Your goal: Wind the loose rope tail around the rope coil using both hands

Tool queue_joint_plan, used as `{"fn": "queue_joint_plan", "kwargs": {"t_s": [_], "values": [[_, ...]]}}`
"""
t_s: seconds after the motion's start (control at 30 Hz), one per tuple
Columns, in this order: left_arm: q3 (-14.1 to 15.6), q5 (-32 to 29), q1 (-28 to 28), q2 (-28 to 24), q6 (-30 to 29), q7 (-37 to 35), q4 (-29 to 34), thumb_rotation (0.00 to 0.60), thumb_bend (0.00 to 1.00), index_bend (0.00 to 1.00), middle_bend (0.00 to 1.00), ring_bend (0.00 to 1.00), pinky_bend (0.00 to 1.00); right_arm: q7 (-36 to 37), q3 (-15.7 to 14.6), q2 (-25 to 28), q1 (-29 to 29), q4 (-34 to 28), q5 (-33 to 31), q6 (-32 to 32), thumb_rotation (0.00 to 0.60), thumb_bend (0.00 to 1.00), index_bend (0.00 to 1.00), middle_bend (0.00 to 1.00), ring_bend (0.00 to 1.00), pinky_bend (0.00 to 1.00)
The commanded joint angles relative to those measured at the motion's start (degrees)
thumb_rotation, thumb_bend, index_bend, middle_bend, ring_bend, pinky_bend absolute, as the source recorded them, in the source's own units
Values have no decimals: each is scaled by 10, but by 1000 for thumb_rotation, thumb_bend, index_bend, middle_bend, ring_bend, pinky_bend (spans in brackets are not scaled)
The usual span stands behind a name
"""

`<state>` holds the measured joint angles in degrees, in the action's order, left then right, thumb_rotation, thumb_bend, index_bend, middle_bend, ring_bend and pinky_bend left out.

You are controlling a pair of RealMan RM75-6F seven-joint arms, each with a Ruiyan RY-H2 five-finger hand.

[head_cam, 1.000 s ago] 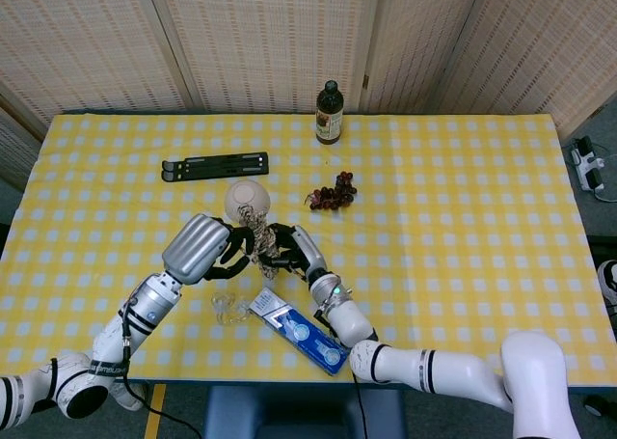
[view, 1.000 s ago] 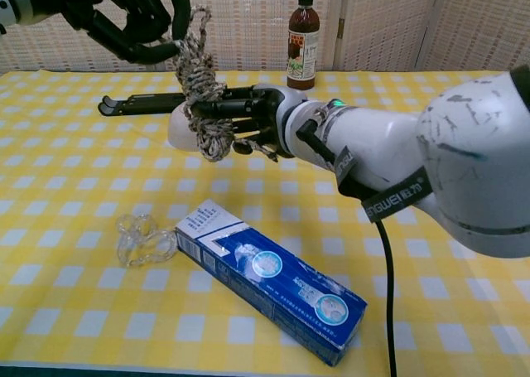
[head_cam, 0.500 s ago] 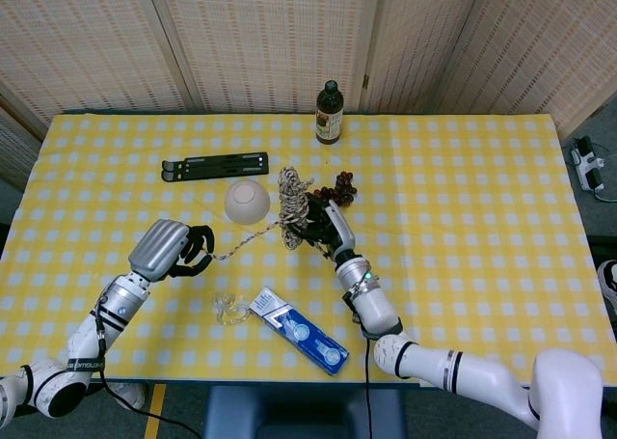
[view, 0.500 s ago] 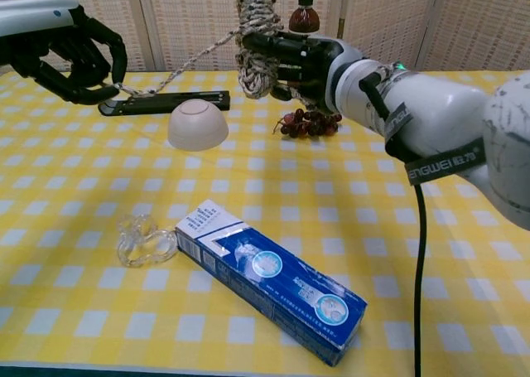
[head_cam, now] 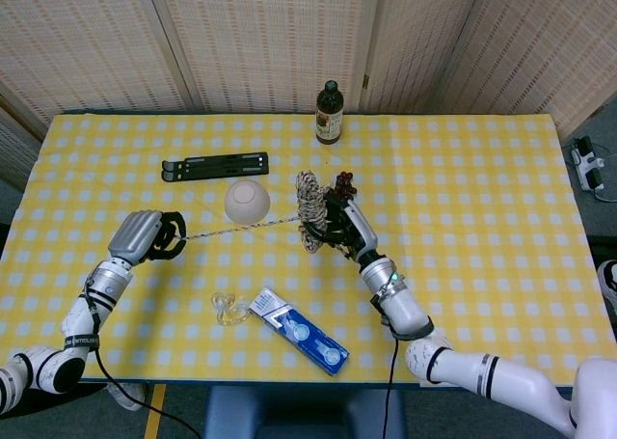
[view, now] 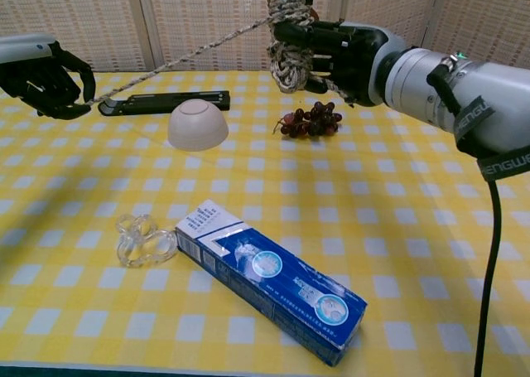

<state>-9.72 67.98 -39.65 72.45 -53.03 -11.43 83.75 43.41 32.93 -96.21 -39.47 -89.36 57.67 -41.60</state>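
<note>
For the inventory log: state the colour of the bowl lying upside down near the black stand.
The bowl is pale cream-white, clearest in the chest view.

rope coil [view: 289, 29] top cut off by upper edge, grapes [head_cam: 343, 180] partly hidden behind right hand [head_cam: 343, 229]

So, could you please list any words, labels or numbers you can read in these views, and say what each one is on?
"ENGWEI": partial lettering on the band around the right forearm, cut off at the frame edge.
Blue and white box: print on its white end, too small to read.
Bottle: label too blurred to read.
Nothing else carries readable text.
</note>
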Motion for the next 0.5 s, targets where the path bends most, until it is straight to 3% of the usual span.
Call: {"fn": "queue_joint_plan", "kwargs": {"t_s": [0.03,0.37,0.5], "values": [[-5,-8,-2,4,7,3,-8,600,525,661,879,767,705,-1,-10,11,4,-4,18,4,600,511,996,858,988,868],[-10,-20,-14,2,23,57,-7,600,524,663,880,763,704,-9,-44,35,8,-14,102,-18,600,511,996,858,988,868],[-19,-3,-21,-9,9,74,11,600,524,663,880,760,704,-48,-66,44,0,-11,141,-31,600,510,996,858,987,868]]}}
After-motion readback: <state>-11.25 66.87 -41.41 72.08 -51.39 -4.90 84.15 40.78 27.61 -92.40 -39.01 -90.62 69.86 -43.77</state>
